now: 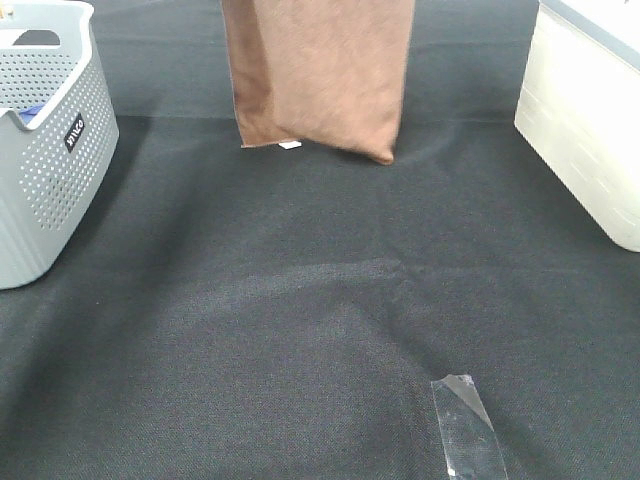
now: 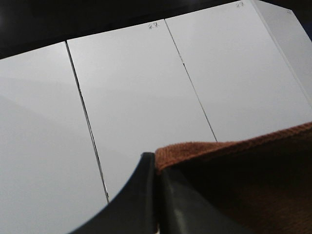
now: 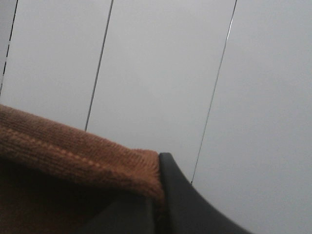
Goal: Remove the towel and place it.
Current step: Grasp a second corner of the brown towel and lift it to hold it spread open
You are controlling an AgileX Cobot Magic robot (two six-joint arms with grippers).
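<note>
The brown towel [image 1: 318,75] hangs down from above the picture's top edge over the far part of the dark table, its lower edge just above the cloth, a small white tag [image 1: 290,145] at its lower left corner. Neither gripper shows in the high view. In the left wrist view my left gripper [image 2: 156,170] is shut on the towel's [image 2: 243,161] top corner. In the right wrist view my right gripper [image 3: 157,195] is shut on the other top corner of the towel [image 3: 73,156]. Both wrist cameras face white panels.
A grey perforated basket [image 1: 45,150] stands at the left, something blue inside. A white box [image 1: 585,120] stands at the right. A strip of clear tape [image 1: 468,428] lies on the dark table cloth [image 1: 300,300] near the front.
</note>
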